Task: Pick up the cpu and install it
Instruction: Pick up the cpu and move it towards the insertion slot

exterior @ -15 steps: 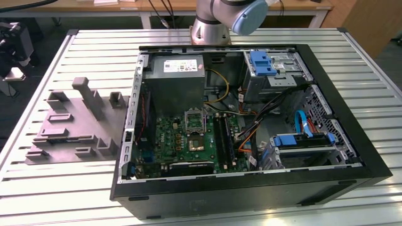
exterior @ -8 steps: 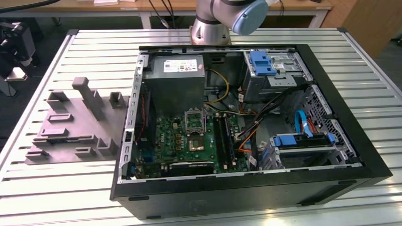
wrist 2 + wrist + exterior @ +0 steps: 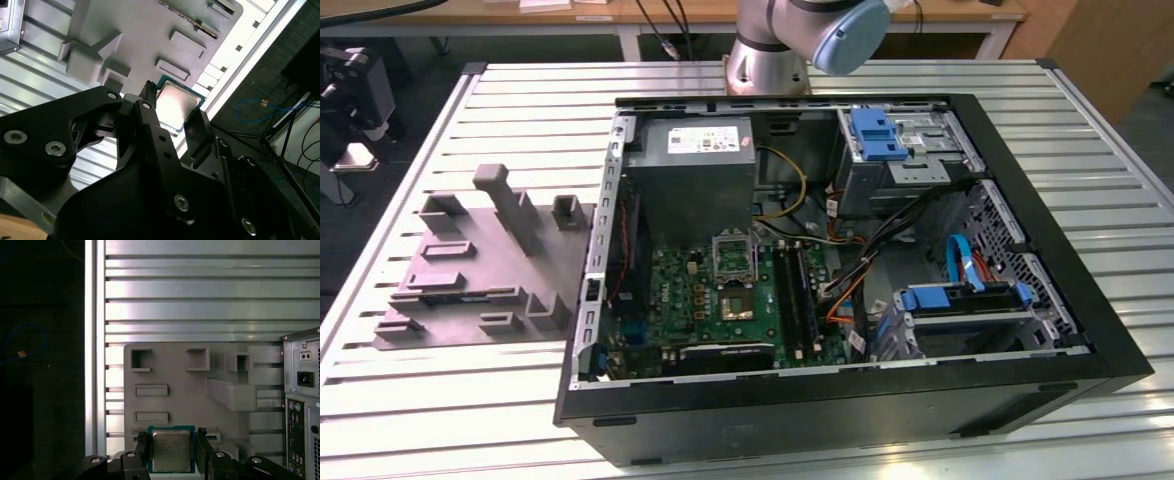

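Slatted metal table (image 3: 200, 290) and grey tray (image 3: 175, 372) below, gripper (image 3: 171, 436) clenched on opposite edges of cpu (image 3: 171, 454); likely light, stiff, fragile, best held by rim.

An open black computer case (image 3: 854, 410) lies on the slatted aluminium table (image 3: 454, 400), with its grey power supply (image 3: 694, 190) beside the green motherboard (image 3: 700, 300). Just beside the case, towards the exterior view's left, sits a grey moulded fixture tray (image 3: 467, 290).
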Controlling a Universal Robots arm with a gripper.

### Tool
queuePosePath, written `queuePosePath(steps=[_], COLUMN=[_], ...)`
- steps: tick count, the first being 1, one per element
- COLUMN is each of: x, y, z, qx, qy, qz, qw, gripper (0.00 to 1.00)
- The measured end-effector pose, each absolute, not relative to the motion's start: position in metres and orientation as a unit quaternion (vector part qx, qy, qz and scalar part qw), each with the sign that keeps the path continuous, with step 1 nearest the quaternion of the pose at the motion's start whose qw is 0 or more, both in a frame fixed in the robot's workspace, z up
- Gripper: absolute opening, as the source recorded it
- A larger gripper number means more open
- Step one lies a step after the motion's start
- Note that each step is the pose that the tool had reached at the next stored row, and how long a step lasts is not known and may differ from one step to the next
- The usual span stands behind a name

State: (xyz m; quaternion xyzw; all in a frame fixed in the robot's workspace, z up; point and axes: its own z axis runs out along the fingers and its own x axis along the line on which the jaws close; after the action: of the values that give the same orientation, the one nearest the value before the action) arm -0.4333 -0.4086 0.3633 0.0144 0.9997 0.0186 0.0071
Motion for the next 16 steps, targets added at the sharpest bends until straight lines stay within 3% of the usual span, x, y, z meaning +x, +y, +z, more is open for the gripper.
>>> queuePosePath(steps=[16], x=[-0.433], y=[-0.409], z=[0.375], qx=[0.014], qy=[1.0], qz=[0.019], qw=[0.007], gripper=[0.47])
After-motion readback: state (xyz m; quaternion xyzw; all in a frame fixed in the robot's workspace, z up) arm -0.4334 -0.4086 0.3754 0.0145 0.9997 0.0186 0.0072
